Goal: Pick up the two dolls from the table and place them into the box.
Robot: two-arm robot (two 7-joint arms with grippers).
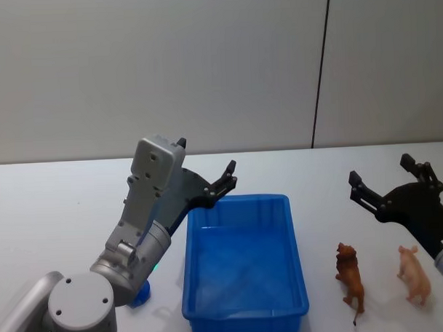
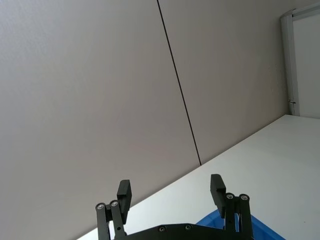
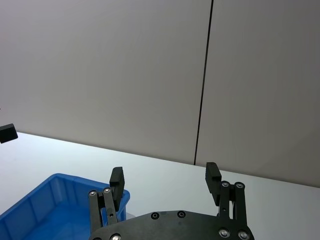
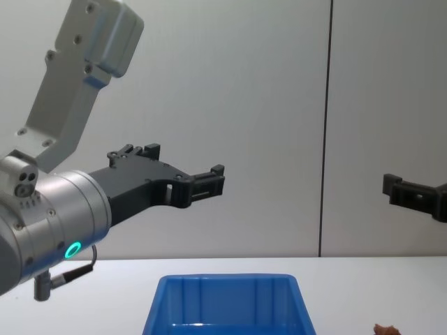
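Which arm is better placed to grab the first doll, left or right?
Right. The brown doll and pink doll stand right of the box, near the open right gripper. The open left gripper hovers by the box's far-left corner.

The black left gripper [image 1: 207,159] hangs with jaws spread above the far left corner of the bright blue rectangular plastic box [image 1: 245,316]. The black right gripper [image 1: 380,170] also gapes. Nearer than its jaws, on the plain white table [image 1: 63,208], stand the reddish-brown dog-like doll [image 1: 350,275] and the pale pink doll [image 1: 414,273].
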